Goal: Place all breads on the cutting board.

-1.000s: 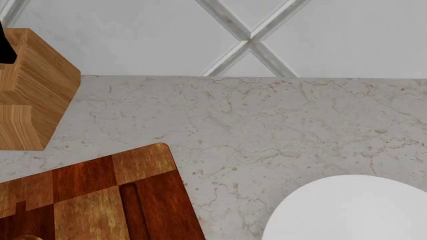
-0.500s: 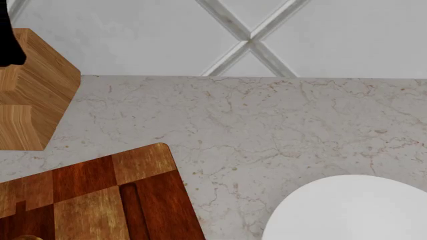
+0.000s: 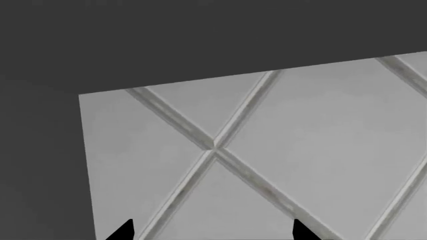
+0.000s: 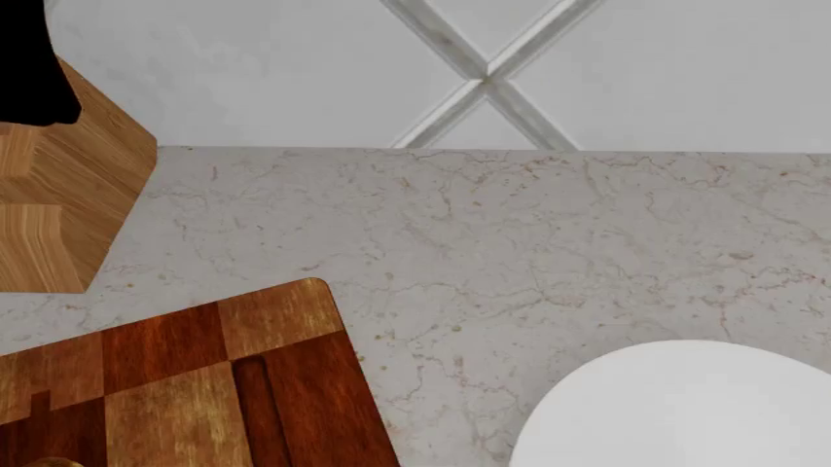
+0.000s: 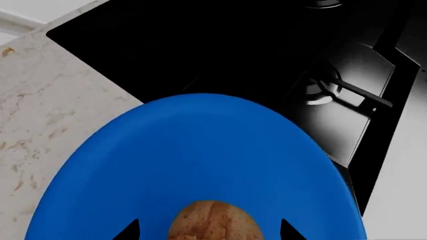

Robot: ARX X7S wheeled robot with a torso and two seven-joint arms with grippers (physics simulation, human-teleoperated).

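A dull brown egg-shaped roll (image 5: 213, 222) lies on a blue plate (image 5: 200, 150). My right gripper (image 5: 209, 232) is open, with its two fingertips on either side of the roll and a gap on each side. The cutting board (image 4: 195, 379), of reddish-brown and tan strips, lies at the head view's lower left; a sliver of a golden piece (image 4: 53, 463) shows at its bottom edge. My left gripper (image 3: 212, 232) is open and empty, facing the tiled wall. A black part of my left arm (image 4: 33, 68) shows at the head view's top left.
A thick pale-wood block (image 4: 65, 195) stands at the back left of the marble counter (image 4: 520, 233). A white plate (image 4: 688, 409) sits at the front right. A black cooktop (image 5: 280, 60) lies beside the blue plate. The tiled wall (image 4: 389, 68) stands behind the counter.
The black part of my left arm has come further into the head view's top left, over the pale-wood block. Nothing else has moved.
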